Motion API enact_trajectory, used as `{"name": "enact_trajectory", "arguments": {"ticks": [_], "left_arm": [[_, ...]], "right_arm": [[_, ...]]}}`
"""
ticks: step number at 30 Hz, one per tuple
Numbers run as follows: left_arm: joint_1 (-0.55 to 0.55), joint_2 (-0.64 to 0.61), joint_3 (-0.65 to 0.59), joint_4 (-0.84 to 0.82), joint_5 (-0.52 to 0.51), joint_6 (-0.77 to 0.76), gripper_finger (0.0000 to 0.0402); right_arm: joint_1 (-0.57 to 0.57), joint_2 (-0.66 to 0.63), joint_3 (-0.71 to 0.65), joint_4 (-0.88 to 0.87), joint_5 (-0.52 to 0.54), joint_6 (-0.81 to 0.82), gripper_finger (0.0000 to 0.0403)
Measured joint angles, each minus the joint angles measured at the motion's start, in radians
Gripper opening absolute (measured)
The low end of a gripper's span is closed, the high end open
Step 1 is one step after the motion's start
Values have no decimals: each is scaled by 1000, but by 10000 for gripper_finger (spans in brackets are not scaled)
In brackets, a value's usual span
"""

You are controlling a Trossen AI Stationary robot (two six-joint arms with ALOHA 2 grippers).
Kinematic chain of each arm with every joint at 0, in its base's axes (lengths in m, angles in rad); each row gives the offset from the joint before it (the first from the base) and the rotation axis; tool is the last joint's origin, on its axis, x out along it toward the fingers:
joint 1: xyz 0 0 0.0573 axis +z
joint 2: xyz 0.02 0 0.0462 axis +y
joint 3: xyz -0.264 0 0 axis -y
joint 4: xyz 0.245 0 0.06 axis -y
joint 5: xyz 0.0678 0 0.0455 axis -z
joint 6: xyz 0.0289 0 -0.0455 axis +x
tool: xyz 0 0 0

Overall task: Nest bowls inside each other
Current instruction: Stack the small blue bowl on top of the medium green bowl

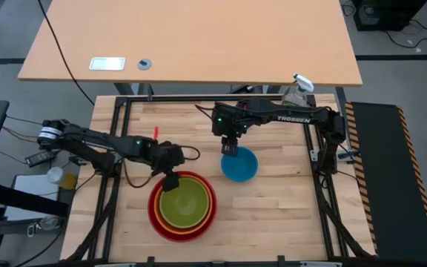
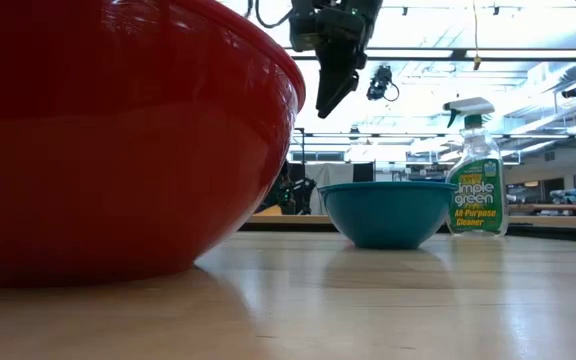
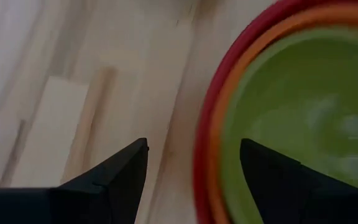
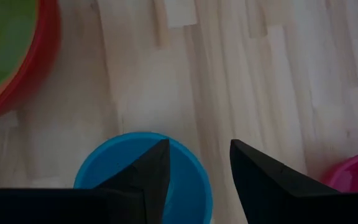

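A red bowl (image 1: pixel 154 215) stands on the table at the near left, with an orange bowl (image 1: pixel 209 211) and a green bowl (image 1: pixel 184 205) nested inside it. My left gripper (image 1: pixel 171 182) is open over the stack's far rim. One finger stands outside the red rim (image 3: pixel 205 134), and the other (image 3: pixel 272 180) is over the green bowl (image 3: pixel 303 118). A blue bowl (image 1: pixel 241 166) sits on the table to the right. My right gripper (image 1: pixel 230 149) hangs open, clear above its far rim (image 2: pixel 333 95). A pink bowl (image 4: pixel 354 174) shows only in the right wrist view.
A clear spray bottle (image 1: pixel 298 90) stands at the table's far right corner, behind the blue bowl (image 2: pixel 386 212) in the low view. Dark frame rails (image 1: pixel 325 215) run along the table's sides. Bare wood (image 1: pixel 273 222) lies near and right of the bowls.
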Motion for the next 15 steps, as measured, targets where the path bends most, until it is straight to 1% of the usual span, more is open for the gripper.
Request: {"name": "enact_trajectory", "arguments": {"ticks": [2, 5, 10, 15], "left_arm": [[0, -24, 25, 4, -8, 0, 259], [0, -59, 39, -6, -47, 6, 259], [0, -114, 30, -3, -148, 9, 259], [4, -164, 4, -10, -233, 10, 259]], "right_arm": [[-8, -1, -20, -9, -27, -32, 174], [-33, -1, -87, -27, -47, -87, 174], [-71, 0, -221, -12, -103, -172, 174], [-71, 0, -327, 56, -65, -224, 174]]}}
